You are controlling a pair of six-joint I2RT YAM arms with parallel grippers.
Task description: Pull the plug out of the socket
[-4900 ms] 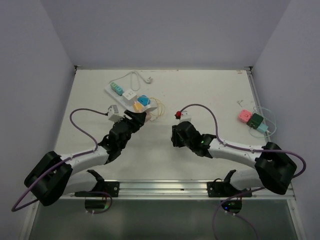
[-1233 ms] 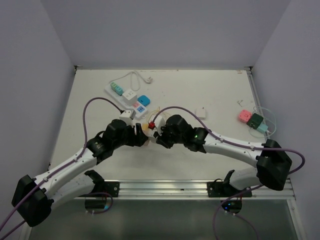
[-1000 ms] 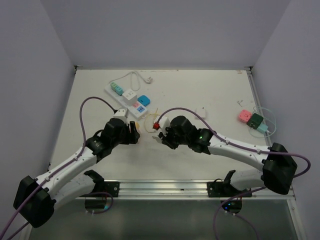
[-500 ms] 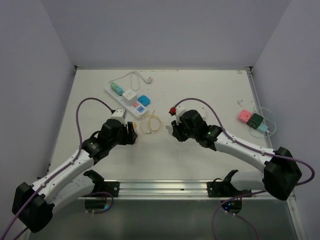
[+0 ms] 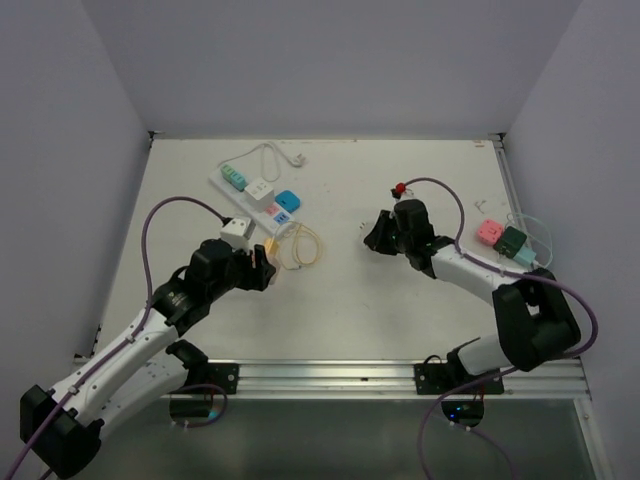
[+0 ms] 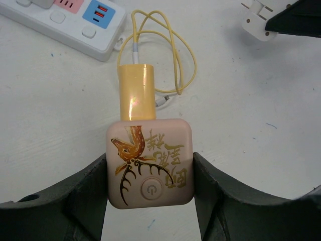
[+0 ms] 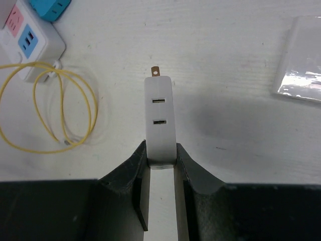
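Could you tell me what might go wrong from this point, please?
1. The right gripper pinches only the tail end of the white plug, so the plug could twist or slip out.
2. The yellow cable seems attached to the pink device in the left gripper and loops beside the socket. Pulling away may drag it against the socket.

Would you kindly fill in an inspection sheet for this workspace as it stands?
Surface: white table, faint marks.
Job's things: white plug off the power strip.
Clutter: pink deer-print device, pink cube, green cube, clear bag.
Hands: left hand closed on the device; right hand closed on the plug.
Cables: yellow cable looped beside the strip; white strip cord.
Surroundings: plain walls.
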